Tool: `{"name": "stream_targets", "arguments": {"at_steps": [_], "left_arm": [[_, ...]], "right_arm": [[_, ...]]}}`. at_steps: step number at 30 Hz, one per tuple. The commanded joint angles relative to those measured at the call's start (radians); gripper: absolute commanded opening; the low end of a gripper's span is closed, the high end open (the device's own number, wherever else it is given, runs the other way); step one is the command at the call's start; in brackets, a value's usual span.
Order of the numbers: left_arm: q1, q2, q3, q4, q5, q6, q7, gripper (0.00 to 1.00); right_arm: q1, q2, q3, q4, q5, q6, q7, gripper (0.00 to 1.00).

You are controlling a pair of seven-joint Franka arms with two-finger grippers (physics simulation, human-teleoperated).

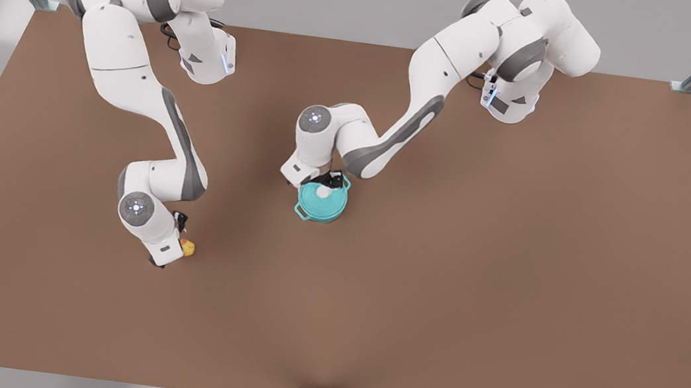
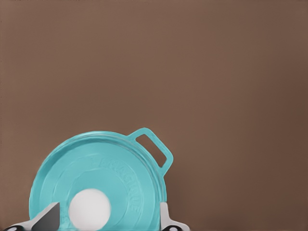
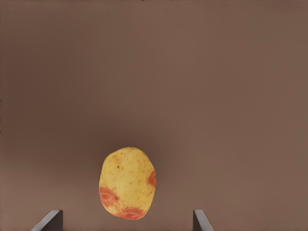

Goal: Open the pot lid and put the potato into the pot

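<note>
1. Brown and flat, the desk (image 1: 508, 275) holds everything, with grey walls around it.
2. On the front view's left, the right gripper (image 1: 181, 234) hangs low, right over the potato (image 1: 187, 247). In the right wrist view its fingers (image 3: 49, 220) are spread wide, one on each side of the potato (image 3: 127, 183), not touching it. It holds nothing. I think it sits there so it can close on the potato when the time comes.
3. The potato lies on the bare desk, well apart from the pot.
4. In the middle of the front view, the left gripper (image 1: 322, 184) is down on top of the pot (image 1: 321, 205). The pot lid (image 2: 96, 180) is on the pot, so the pot is shut.
5. In the left wrist view, the fingers (image 2: 47, 219) stand apart on both sides of the white knob (image 2: 89, 208). They are loose, not pinching it. I think they line up there because the knob is the easy part to grab for lifting.
6. The lid must come off first, or the potato cannot go in.
</note>
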State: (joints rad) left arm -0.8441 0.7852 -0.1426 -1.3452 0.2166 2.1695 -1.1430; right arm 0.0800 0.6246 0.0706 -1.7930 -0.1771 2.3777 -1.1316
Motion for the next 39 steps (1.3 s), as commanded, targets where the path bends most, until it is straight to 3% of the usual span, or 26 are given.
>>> {"name": "stream_targets", "arguments": {"at_steps": [1, 14, 16, 20, 22, 25, 26, 29, 34, 35, 36, 38, 39], "left_arm": [[0.002, -0.023, 0.000, -0.029, 0.018, 0.013, -0.179, 1.00], [0.000, -0.004, 0.009, -0.063, 0.050, 0.033, -0.187, 1.00], [0.002, -0.003, 0.011, -0.063, 0.050, 0.033, -0.190, 0.85], [0.007, -0.004, 0.011, -0.063, 0.050, 0.032, -0.192, 0.41], [0.007, -0.006, 0.011, -0.061, 0.050, 0.032, -0.192, 0.37], [0.008, -0.021, 0.058, -0.009, 0.055, -0.014, -0.173, 0.37], [0.040, -0.020, 0.070, 0.050, 0.043, -0.126, -0.060, 0.37], [0.230, -0.012, 0.063, 0.075, 0.017, -0.146, 0.179, 0.37], [0.453, 0.144, 0.064, 0.072, 0.001, 0.084, 0.304, 0.38], [0.480, 0.140, 0.064, 0.074, -0.003, 0.082, 0.321, 0.55], [0.503, 0.105, 0.064, 0.075, -0.005, 0.064, 0.331, 1.00], [0.565, 0.037, 0.058, 0.213, -0.057, -0.287, 0.532, 1.00], [0.614, -0.070, 0.057, 0.242, -0.066, -0.430, 0.661, 1.00]], "right_arm": [[0.003, 0.004, 0.000, -0.003, -0.001, 0.011, -0.231, 1.00], [0.004, 0.064, 0.015, 0.017, 0.018, 0.041, -0.228, 1.00], [0.004, 0.064, 0.015, 0.017, 0.018, 0.041, -0.229, 1.00], [-0.003, 0.061, 0.020, 0.017, 0.018, 0.041, -0.231, 0.97], [-0.005, 0.061, 0.020, 0.017, 0.018, 0.041, -0.238, 0.97], [-0.017, 0.061, 0.020, 0.015, 0.018, 0.041, -0.249, 0.97], [-0.020, 0.061, 0.020, 0.015, 0.018, 0.041, -0.249, 0.97], [-0.022, 0.064, 0.020, 0.015, 0.018, 0.041, -0.249, 0.95], [-0.020, 0.064, 0.020, 0.015, 0.018, 0.041, -0.257, 0.88], [-0.020, 0.061, 0.020, 0.015, 0.018, 0.041, -0.257, 0.84], [-0.020, 0.064, 0.020, 0.015, 0.018, 0.041, -0.257, 0.83], [-0.017, 0.064, 0.021, 0.015, 0.018, 0.041, -0.257, 0.81], [-0.017, 0.064, 0.021, 0.015, 0.018, 0.041, -0.257, 0.78]]}}
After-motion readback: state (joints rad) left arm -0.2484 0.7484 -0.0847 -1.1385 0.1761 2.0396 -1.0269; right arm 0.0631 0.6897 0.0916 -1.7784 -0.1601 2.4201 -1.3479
